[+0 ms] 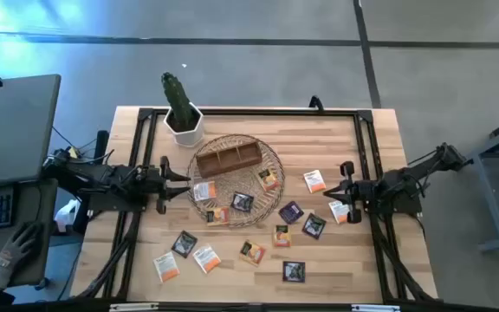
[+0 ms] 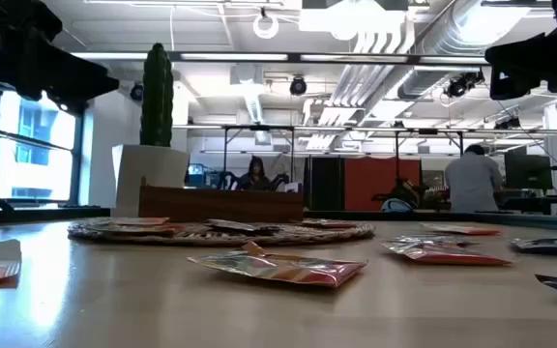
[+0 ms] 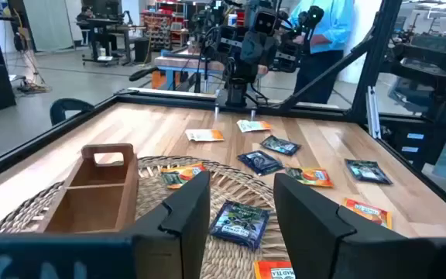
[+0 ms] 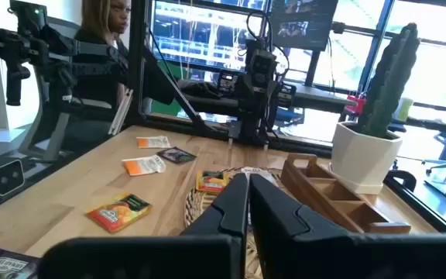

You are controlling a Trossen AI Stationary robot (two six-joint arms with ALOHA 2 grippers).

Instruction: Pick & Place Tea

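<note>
Tea sachets lie scattered over the wooden table [image 1: 379, 260] and the round wicker mat [image 1: 271, 201]. On the mat are an orange-and-white sachet [image 1: 204, 191], a dark sachet [image 1: 243, 202] and a yellow-orange sachet [image 1: 268, 178]. My left gripper [image 1: 180, 178] hovers open at the mat's left edge. Between its fingers [image 3: 188, 205] the dark sachet [image 3: 238, 221] shows on the mat. My right gripper [image 1: 331, 194] is shut and holds nothing; it hangs right of the mat, beside an orange-and-white sachet [image 1: 340, 211]. In the right wrist view its fingers [image 4: 235, 203] are pressed together.
A brown wooden compartment box [image 1: 228, 159] stands on the mat's far half. A cactus in a white pot [image 1: 181, 117] sits at the back left corner. A black frame [image 1: 249, 111] rims the table. A person's gloved hand [image 1: 14, 251] rests off the table at the left.
</note>
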